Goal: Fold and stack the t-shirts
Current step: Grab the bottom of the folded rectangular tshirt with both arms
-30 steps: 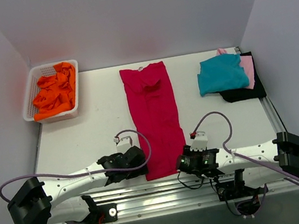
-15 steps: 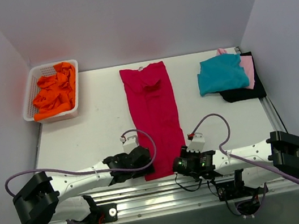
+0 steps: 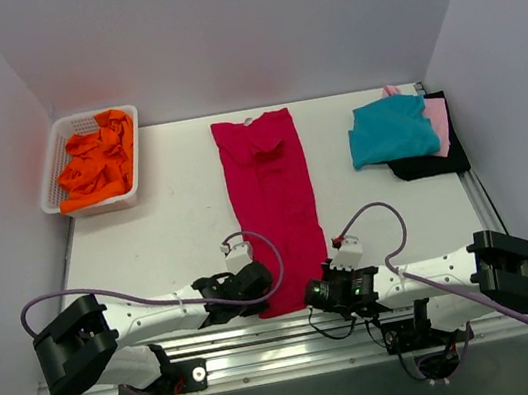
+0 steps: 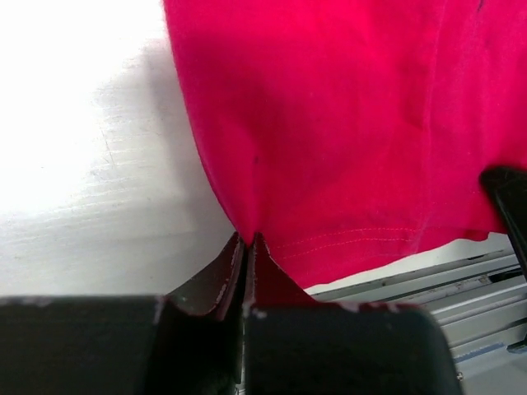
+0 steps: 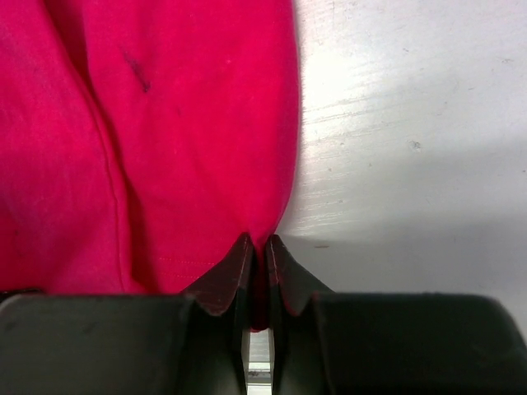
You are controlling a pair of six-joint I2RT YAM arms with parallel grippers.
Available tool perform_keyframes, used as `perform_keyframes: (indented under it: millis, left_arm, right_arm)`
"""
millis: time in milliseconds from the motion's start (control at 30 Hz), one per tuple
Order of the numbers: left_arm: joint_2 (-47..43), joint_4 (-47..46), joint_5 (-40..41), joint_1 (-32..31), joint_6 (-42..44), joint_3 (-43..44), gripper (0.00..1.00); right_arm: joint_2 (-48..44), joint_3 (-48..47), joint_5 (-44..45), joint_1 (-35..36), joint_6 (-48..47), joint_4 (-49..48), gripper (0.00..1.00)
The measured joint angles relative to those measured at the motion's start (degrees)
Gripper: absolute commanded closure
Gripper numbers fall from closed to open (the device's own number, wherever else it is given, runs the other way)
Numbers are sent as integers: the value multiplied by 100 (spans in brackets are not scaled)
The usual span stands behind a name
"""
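A long crimson-red t-shirt point(image 3: 272, 201) lies folded into a narrow strip down the middle of the table. My left gripper point(image 3: 259, 289) is shut on the near left corner of the crimson-red t-shirt point(image 4: 329, 148), the cloth pinched between its fingertips point(image 4: 239, 259). At the near right corner of the crimson-red t-shirt point(image 5: 165, 132), my right gripper point(image 3: 318, 293) is shut on the hem as well. A folded teal t-shirt point(image 3: 392, 129) rests on a pale pink one point(image 3: 439, 120) and a black one point(image 3: 431, 165) at the back right. Bright orange t-shirts point(image 3: 96, 165) fill the basket.
A white lattice basket point(image 3: 53, 172) stands at the back left corner. The table's near edge with a metal rail point(image 3: 298, 339) runs just in front of both grippers. White walls enclose the table on three sides.
Both arms slid inward to the red shirt's near corners. Both grippers went from open to shut on the hem.
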State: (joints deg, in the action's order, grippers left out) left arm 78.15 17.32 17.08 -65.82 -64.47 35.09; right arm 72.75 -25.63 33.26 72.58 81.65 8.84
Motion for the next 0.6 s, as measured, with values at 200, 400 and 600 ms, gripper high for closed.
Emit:
perform_keyframes:
  millis: [200, 400, 600]
  left_arm:
    - [-118, 796, 317, -422, -339, 175, 98]
    - [-1062, 1947, 560, -1060, -833, 393, 98]
    - [-1633, 2603, 767, -1102, -1029, 538, 98]
  right_arm:
    - [0, -144, 26, 546, 452, 605, 100]
    - [0, -616, 24, 1447, 1244, 1670, 100]
    - [28, -1204, 278, 1591, 1611, 2404, 100]
